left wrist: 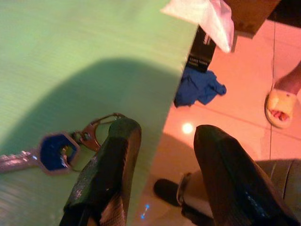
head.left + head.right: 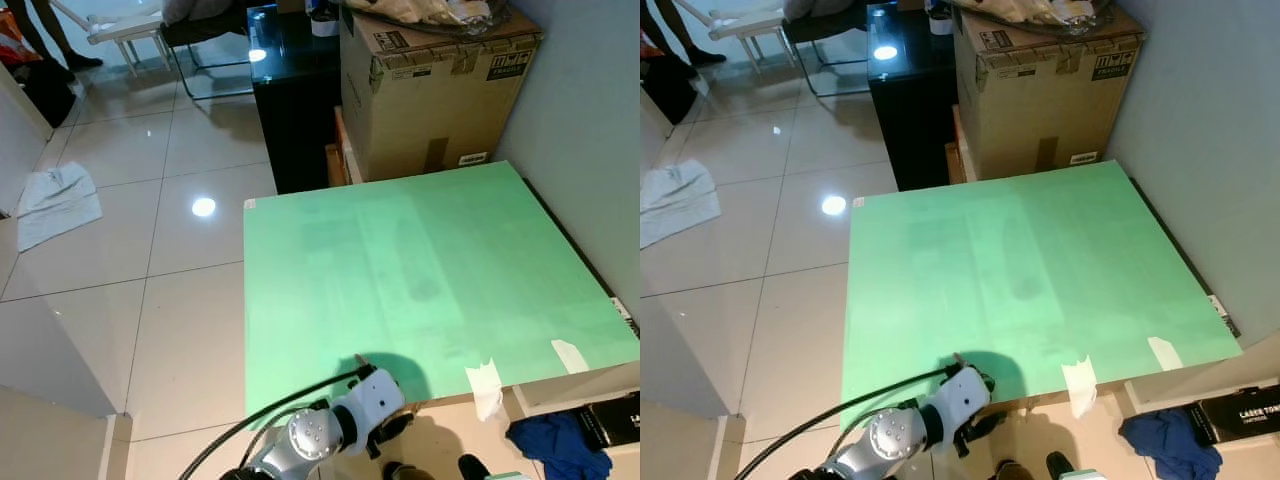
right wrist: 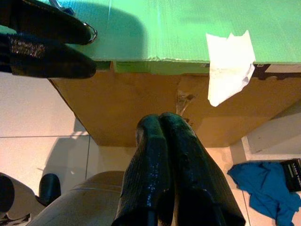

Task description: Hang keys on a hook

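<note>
A key with a blue head [image 1: 56, 151] lies flat on the green tabletop [image 2: 420, 260], joined to a metal ring and clip [image 1: 96, 132], close to the table's near edge. My left gripper [image 1: 167, 134] is open right at that edge. One finger [image 1: 113, 160] rests over the green surface beside the ring, and the other hangs past the edge over the floor. The left arm's wrist [image 2: 370, 398] sits at the table's front edge. My right gripper [image 3: 161, 121] is shut and empty, low in front of the table's brown side.
A large cardboard box [image 2: 430, 80] and a black cabinet [image 2: 295, 100] stand behind the table, with a wall on the right. White tape [image 2: 487, 385] hangs off the front edge. A blue cloth [image 2: 560, 445] and a person's sandalled foot [image 1: 282, 106] are on the floor.
</note>
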Motion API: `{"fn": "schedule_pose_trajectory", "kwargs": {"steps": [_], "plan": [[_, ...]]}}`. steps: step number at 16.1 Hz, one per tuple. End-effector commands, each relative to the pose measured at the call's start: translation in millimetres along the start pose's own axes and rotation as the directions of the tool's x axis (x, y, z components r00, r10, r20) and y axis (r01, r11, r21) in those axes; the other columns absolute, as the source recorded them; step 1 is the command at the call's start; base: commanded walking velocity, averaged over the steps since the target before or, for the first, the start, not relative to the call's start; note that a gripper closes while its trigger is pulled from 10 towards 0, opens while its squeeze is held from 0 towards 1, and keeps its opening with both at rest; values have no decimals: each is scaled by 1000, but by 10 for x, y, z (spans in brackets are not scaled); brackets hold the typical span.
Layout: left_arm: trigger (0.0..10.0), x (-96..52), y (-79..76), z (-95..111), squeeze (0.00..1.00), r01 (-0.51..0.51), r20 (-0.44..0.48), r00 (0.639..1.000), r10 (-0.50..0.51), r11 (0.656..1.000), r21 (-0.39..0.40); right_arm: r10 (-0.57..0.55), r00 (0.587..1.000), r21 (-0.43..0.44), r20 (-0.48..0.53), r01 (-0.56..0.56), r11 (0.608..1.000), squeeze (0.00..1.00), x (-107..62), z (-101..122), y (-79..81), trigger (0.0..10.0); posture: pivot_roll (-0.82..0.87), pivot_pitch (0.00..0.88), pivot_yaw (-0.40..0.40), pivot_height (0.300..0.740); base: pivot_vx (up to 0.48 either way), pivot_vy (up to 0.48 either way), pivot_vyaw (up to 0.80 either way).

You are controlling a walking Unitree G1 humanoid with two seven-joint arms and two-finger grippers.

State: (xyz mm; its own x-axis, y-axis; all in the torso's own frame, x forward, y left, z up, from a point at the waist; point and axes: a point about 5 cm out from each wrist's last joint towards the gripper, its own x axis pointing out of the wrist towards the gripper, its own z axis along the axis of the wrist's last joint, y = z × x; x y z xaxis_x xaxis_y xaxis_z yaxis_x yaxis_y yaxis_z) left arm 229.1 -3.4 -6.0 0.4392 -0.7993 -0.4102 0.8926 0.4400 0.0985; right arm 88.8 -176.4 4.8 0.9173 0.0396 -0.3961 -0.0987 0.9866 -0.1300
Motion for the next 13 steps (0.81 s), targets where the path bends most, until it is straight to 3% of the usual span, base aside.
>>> {"fn": "schedule_pose_trajectory", "kwargs": {"steps": [1, 11, 13], "plan": [[10000, 190, -497, 105, 0, 87, 42, 996, -84, 993, -76, 8, 1000, 6, -21, -8, 1000, 0, -30, -24, 37, 10000, -373, 240, 117, 740, 0, 0, 0], [10000, 229, -462, 135, 0, 53, 24, 998, -51, 995, -81, 6, 1000, 3, -20, -6, 1000, 0, -63, 47, 54, 10000, -377, 240, 118, 740, 0, 0, 0], [8627, 229, -473, 100, 0, 65, -6, 998, -66, 995, -75, 6, 1000, 4, -23, -6, 1000, 0, -64, 50, 55, 10000, -379, 240, 118, 740, 0, 0, 0]]}}
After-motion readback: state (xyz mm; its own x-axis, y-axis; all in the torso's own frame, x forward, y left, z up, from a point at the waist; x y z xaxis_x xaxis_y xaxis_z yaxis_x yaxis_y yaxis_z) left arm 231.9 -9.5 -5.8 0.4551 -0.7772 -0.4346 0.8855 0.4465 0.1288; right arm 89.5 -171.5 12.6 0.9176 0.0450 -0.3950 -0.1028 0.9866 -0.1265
